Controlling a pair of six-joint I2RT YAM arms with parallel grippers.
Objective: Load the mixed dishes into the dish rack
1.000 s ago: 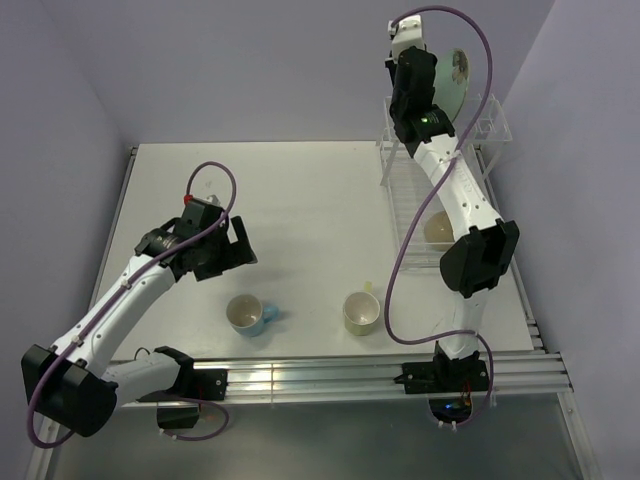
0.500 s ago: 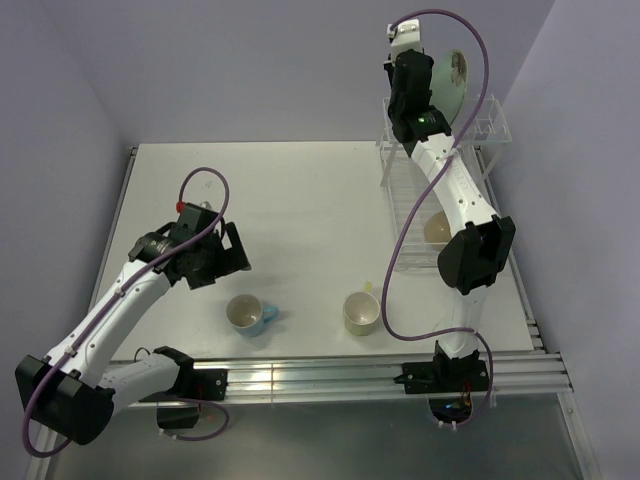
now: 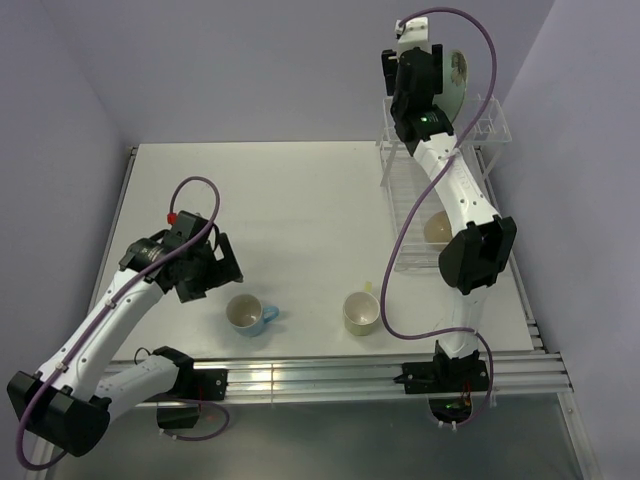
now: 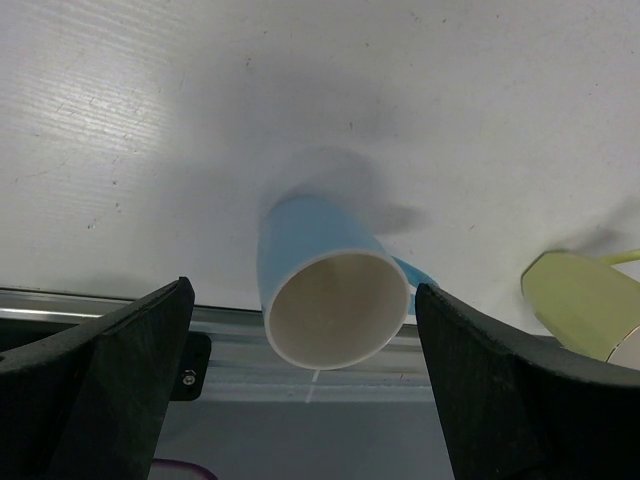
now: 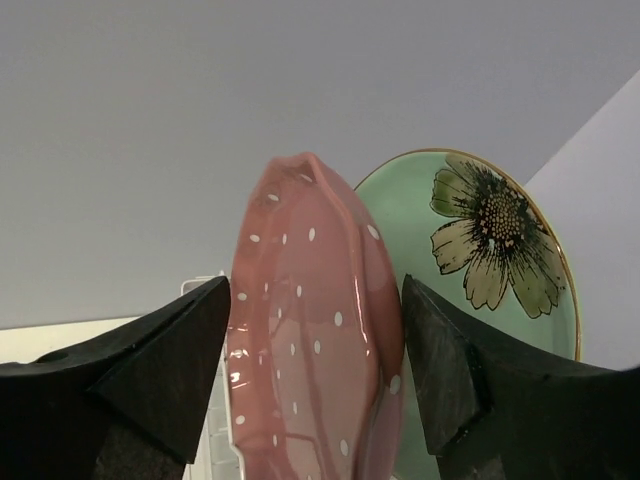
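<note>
Top external shows the right arm stretched high over the rack [image 3: 487, 125], its gripper [image 5: 315, 290] opening around the upright pink plate [image 5: 310, 340], just in front of the green plate [image 5: 480, 240]. A bowl [image 3: 437, 230] sits in the lower basket. The left gripper [image 4: 302, 290] hovers wide open over the blue mug [image 4: 335, 315] on the table [image 3: 300, 200], the yellow mug [image 3: 361, 312] nearby

Soft, even overhead light, fairly bright; the white table [image 3: 300, 200] reads pale and uniform; a diffuse grey shadow spreads behind the blue mug [image 4: 310, 240]; the pink plate [image 5: 310, 330] shows small glossy reflections at its lower left; top view sharp throughout.
</note>
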